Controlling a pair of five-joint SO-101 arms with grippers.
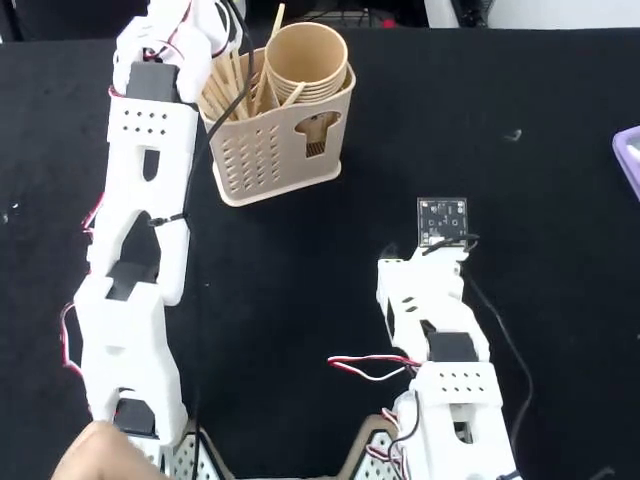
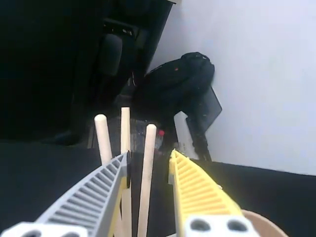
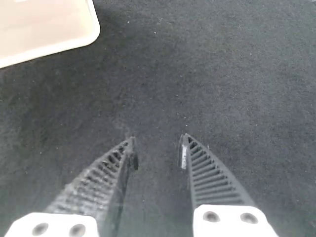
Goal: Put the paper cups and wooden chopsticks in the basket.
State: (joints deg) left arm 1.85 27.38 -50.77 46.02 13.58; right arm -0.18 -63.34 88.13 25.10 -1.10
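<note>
Two grippers are showing spread jaws. Left gripper (image 2: 149, 154) is hovering over the basket (image 1: 265, 155), its fingers parted around the wooden chopsticks (image 1: 225, 90) without pinching them (one stick is standing in the gap). Paper cups (image 1: 305, 60) are sitting stacked in the basket beside the sticks. Right gripper (image 3: 157, 148) is hanging above the black table (image 3: 237, 74), holding nothing, apart from the basket.

Two arms, one stretched out, one folded.
The left arm (image 1: 140, 230) extends full length toward the far side, and the left gripper (image 2: 149, 155) has its jaws parted. The right arm (image 1: 435, 330) is folded close to its base, the right gripper (image 3: 157, 143) pointing steeply down with its jaws apart.
</note>
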